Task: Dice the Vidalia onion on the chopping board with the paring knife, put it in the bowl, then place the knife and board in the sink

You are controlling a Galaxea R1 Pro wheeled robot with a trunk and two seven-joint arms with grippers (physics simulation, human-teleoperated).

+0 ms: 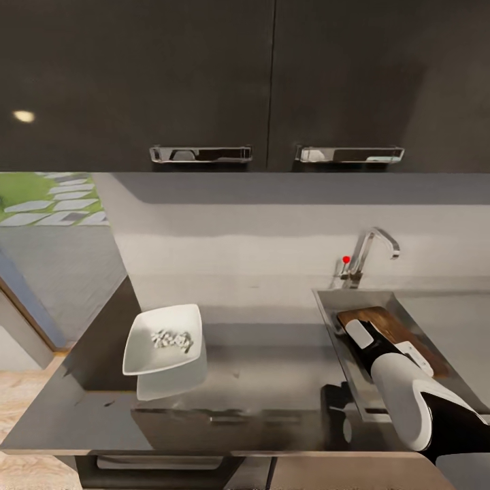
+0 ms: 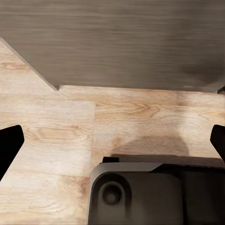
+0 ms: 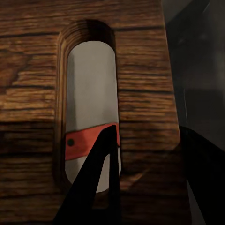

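The right gripper (image 3: 136,187) pinches the chopping board (image 3: 140,75) by its handle slot over the sink (image 1: 327,303), a stiff, fairly heavy slab best held there, while the left gripper (image 2: 112,145) hangs spread.

Dark upper cabinets (image 1: 204,75) with chrome handles (image 1: 201,154); light wood floor (image 2: 140,117); paving stones outside (image 1: 51,207).
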